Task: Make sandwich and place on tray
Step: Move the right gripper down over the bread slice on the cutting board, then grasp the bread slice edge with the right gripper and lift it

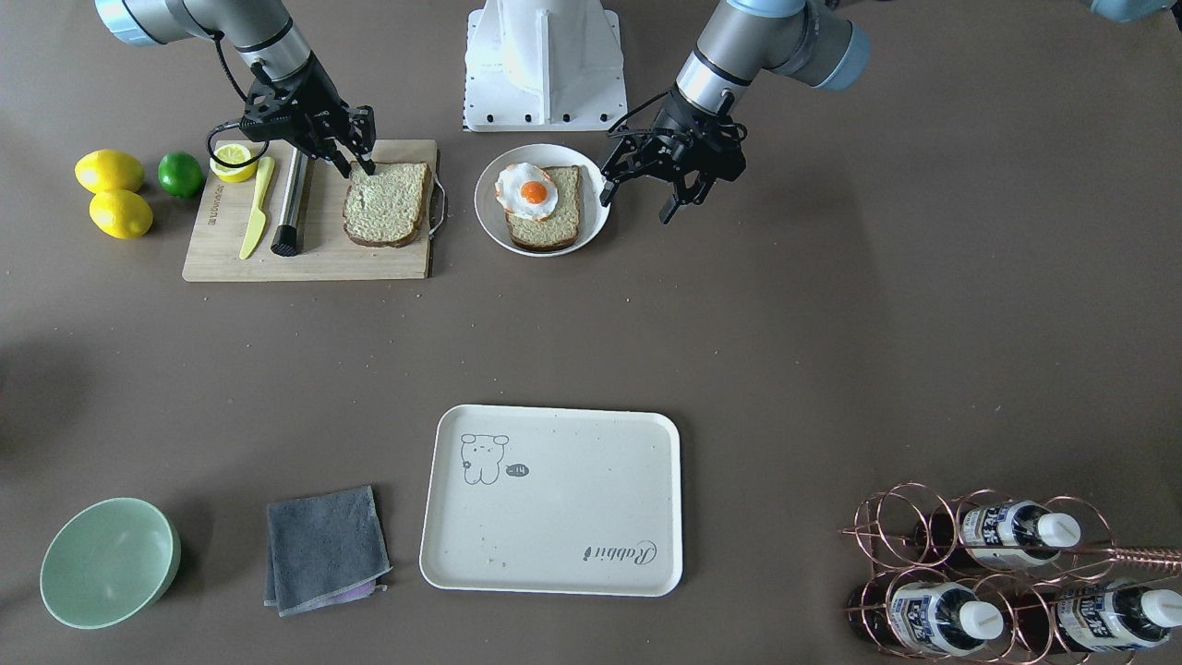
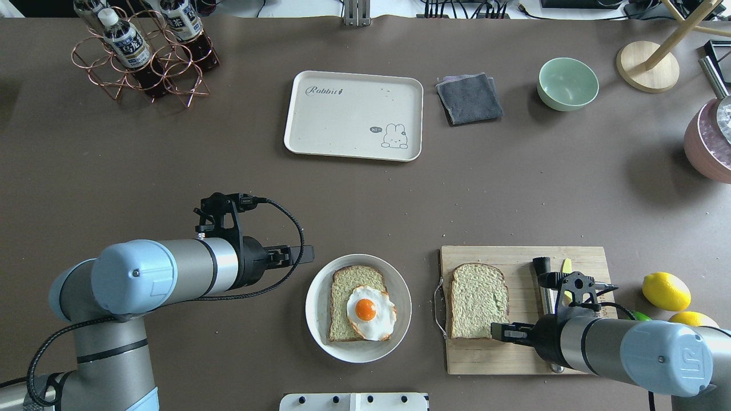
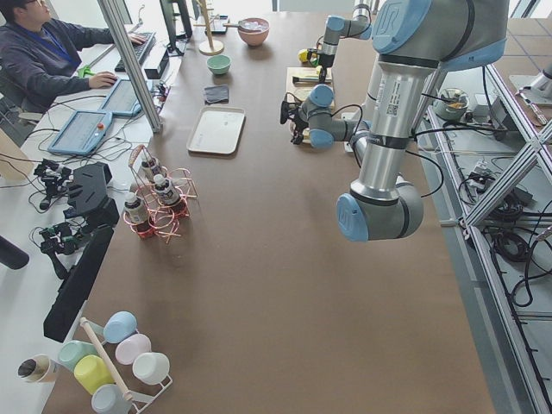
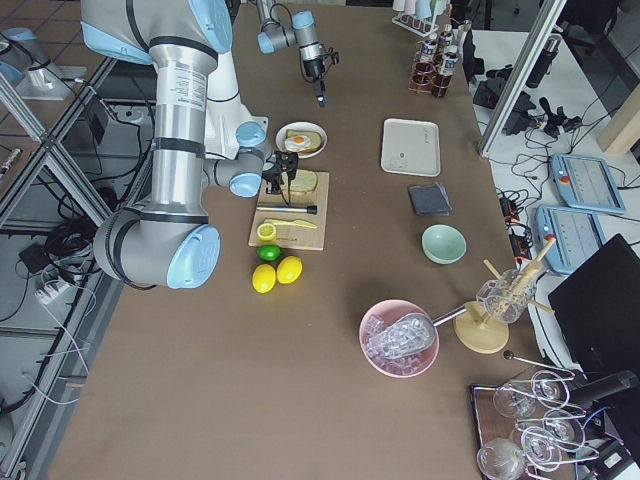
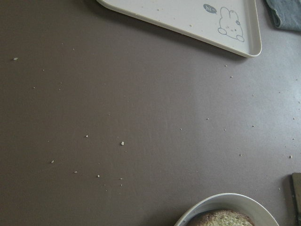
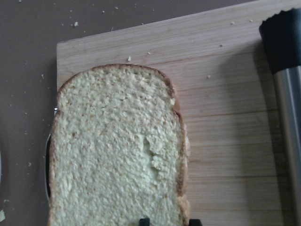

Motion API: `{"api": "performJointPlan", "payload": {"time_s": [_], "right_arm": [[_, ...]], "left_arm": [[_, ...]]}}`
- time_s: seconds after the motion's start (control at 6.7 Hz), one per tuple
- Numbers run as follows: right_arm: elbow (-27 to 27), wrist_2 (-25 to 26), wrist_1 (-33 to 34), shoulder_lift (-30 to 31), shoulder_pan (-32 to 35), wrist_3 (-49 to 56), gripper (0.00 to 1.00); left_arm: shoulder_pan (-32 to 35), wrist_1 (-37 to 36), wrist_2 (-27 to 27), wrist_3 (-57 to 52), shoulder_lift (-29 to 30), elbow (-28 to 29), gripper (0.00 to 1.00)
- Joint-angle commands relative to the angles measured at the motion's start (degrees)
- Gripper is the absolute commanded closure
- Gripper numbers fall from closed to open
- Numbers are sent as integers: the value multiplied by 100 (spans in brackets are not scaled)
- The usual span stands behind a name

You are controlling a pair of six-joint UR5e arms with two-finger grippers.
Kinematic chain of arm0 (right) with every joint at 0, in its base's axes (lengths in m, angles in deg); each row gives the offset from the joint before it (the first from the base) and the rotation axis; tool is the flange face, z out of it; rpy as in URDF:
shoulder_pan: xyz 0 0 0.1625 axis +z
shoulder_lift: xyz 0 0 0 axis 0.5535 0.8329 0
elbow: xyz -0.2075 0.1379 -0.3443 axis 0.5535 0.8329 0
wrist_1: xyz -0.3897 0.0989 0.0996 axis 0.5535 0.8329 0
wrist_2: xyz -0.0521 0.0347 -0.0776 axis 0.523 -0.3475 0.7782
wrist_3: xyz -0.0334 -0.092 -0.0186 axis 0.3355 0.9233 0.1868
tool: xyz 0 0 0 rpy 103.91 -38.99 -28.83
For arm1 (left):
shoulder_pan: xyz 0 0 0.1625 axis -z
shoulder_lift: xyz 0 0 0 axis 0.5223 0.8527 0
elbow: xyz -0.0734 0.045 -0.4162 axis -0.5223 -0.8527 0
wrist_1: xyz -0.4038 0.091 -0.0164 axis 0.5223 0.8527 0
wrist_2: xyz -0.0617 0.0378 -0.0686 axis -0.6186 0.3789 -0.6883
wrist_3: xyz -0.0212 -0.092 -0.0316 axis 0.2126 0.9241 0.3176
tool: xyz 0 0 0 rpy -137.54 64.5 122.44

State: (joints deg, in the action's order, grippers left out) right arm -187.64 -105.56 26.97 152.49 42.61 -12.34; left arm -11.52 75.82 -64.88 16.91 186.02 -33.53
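Note:
One bread slice (image 1: 388, 203) lies flat on the wooden cutting board (image 1: 314, 254). My right gripper (image 1: 356, 168) is low at that slice's robot-side edge, its fingers a little apart and straddling the crust in the right wrist view (image 6: 168, 221). A second slice (image 1: 554, 226) lies on the round white plate (image 1: 494, 226) with the fried egg (image 1: 526, 191) on top. My left gripper (image 1: 637, 205) is open and empty just beside the plate. The cream tray (image 1: 554, 499) marked "Rabbit" sits empty across the table.
A yellow knife (image 1: 256, 208), a black-tipped steel rod (image 1: 291, 203) and a lemon half (image 1: 234, 162) lie on the board. Two lemons (image 1: 109, 171) and a lime (image 1: 180, 174) sit beside it. A green bowl (image 1: 109, 562), grey cloth (image 1: 325, 549) and bottle rack (image 1: 997, 573) flank the tray.

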Motion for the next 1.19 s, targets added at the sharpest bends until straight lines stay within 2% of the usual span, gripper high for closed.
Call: {"api": "performJointPlan", "payload": {"time_s": [0.0, 0.3, 0.6, 0.75, 1.05], "right_arm": [[-70, 1, -1, -3, 5, 4, 100], [-464, -139, 16, 41, 197, 12, 100], [-948, -1005, 43, -11, 889, 12, 100], [-941, -1062, 86, -308, 893, 21, 100], [-784, -993, 751, -1176, 692, 117, 100]], "left_arm": [[-1, 0, -4, 0, 5, 3, 2], [-1, 0, -4, -9, -4, 3, 2], [-1, 9, -4, -9, -4, -6, 2], [-1, 9, -12, -9, -4, -23, 2], [7, 18, -82, -35, 5, -93, 2]]}}
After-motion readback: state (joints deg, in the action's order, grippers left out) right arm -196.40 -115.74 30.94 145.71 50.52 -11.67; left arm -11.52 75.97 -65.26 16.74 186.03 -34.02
